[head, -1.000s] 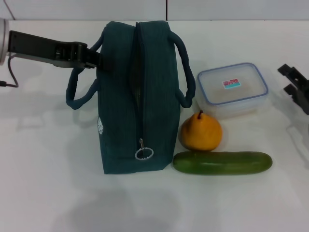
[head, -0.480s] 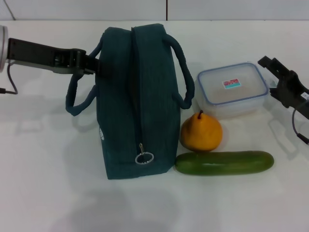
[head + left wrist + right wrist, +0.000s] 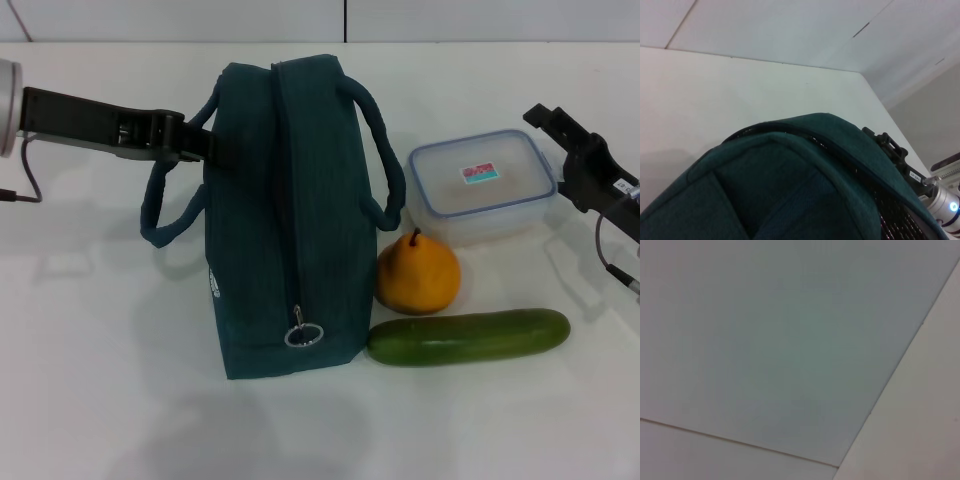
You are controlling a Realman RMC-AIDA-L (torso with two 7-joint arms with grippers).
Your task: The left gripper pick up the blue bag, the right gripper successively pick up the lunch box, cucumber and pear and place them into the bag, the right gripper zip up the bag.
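At the upper left of the head view the left gripper (image 3: 205, 146) reaches in from the frame's edge on a black arm, its tip at the near loop handle of the blue bag (image 3: 285, 210), a large dark teal-blue fabric lunch bag; whether its fingers are clamped on the handle cannot be told. The bag stands left of centre on the white table (image 3: 100, 380), its zipper running along the top toward a metal ring pull (image 3: 303, 335) at the lower end, and the top looks unzipped. In the left wrist view the bag's fabric (image 3: 790, 190) fills the lower frame.

Right of the bag, touching or just beside it, sits the pear (image 3: 418, 274), round and yellow-orange with a short dark stem. Below it lies the cucumber (image 3: 468, 337), long, smooth and dark green, just beside the bag's lower corner. Above the pear rests the lunch box (image 3: 482, 185), a clear rectangular plastic container with a blue-rimmed lid.

At the right edge the right gripper (image 3: 570, 150) hovers near the lunch box, apart from it, fingers spread.
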